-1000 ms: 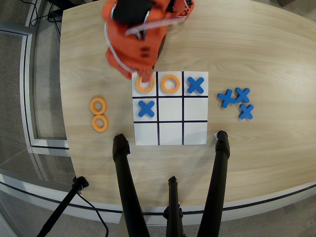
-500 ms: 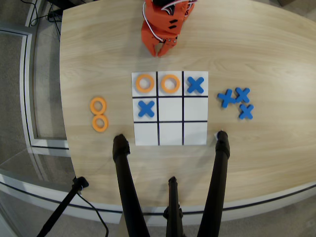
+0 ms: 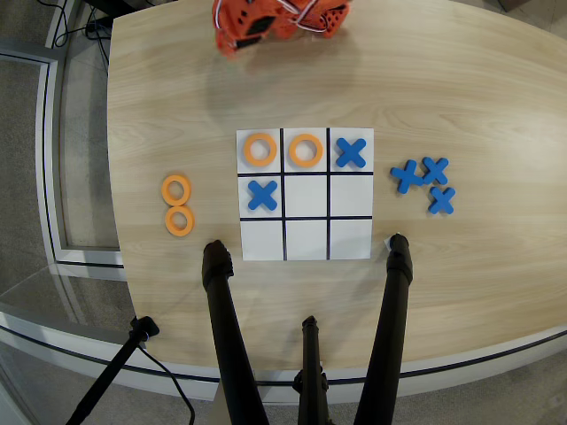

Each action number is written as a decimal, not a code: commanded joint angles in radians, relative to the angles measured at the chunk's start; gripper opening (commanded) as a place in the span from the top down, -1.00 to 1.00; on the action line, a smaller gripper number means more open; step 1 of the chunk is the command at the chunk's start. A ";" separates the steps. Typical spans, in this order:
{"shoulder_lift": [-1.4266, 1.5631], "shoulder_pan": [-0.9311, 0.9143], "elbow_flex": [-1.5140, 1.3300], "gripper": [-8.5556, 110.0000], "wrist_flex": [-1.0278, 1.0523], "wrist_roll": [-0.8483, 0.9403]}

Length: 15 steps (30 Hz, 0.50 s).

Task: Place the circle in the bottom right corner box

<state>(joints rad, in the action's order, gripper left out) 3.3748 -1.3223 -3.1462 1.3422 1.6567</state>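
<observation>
Looking straight down in the overhead view, a pale wooden table [image 3: 496,106] holds a white three-by-three board [image 3: 306,195] ruled with thin black lines. Two orange rings sit on its top row: one in the top left cell [image 3: 260,150] and one in the top middle cell [image 3: 305,150]. A blue X [image 3: 351,152] fills the top right cell, and another blue X [image 3: 262,195] lies in the middle row's left cell. The other five cells are bare, including the lower right cell [image 3: 351,239] as this view shows it.

Left of the board, well apart from it, two spare orange rings [image 3: 177,204] lie touching, one above the other, probably the supply of circles for coming turns. Right of the board, three spare blue X pieces [image 3: 425,183] cluster together (the opposing stock, it seems).

At the top edge, the orange arm [image 3: 279,19] is folded up and partly cropped, away from every piece. Its gripper cannot be made out clearly, so whether the fingers are spread or pressed together cannot be told; nothing appears to be held.

Three black tripod legs [image 3: 232,341] rise from the bottom edge, likely supporting a camera.

No writing, brand or label is readable anywhere.

Which corner the task means depends on the viewing side; judged from the robot's side, the ring at top left may already occupy it.
</observation>
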 commanded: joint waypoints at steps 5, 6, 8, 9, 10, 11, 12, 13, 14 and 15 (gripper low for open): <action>0.020 -0.308 -0.057 0.86 0.008 -0.002; 0.020 -0.308 -0.057 0.86 0.008 -0.002; 0.018 -0.308 -0.057 0.86 0.008 -0.002; 0.018 -0.308 -0.057 0.86 0.008 -0.002; 0.018 -0.308 -0.057 0.86 0.008 -0.002; 0.018 -0.307 -0.057 0.86 0.008 -0.002; 0.018 -0.305 -0.057 0.86 0.008 -0.002; 0.018 -0.305 -0.057 0.86 0.008 -0.002; 0.018 -0.305 -0.057 0.86 0.008 -0.002; 0.018 -0.305 -0.057 0.86 0.008 -0.002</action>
<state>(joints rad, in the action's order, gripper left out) 3.3748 -1.6260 -3.1462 1.3422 1.6567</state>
